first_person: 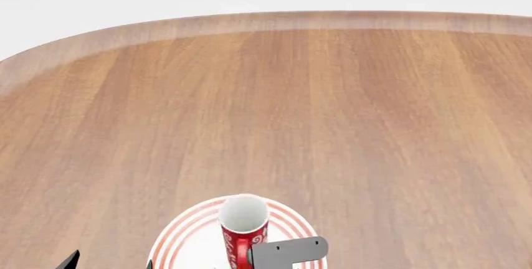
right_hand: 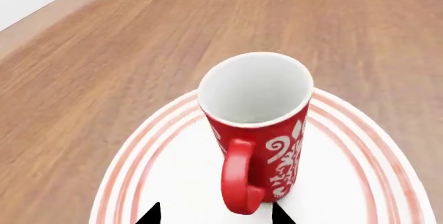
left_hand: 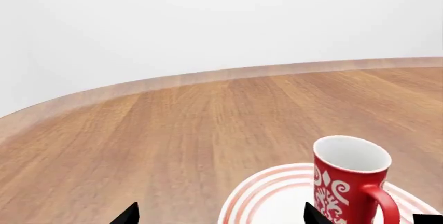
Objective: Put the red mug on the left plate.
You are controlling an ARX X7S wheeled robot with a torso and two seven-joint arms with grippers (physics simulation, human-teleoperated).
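The red mug, with a white swirl pattern and a white inside, stands upright on a white plate with red rings. Its handle points toward my right gripper, which is open, with the handle's lower end between the two black fingertips and clear of both. In the head view the mug and plate sit at the near edge. My left gripper is open and empty, low beside the plate's rim, with the mug just beyond one fingertip.
The round wooden table stretches away from the plate to its curved far edge. A grey part of my right arm overlaps the plate in the head view. A white wall lies behind.
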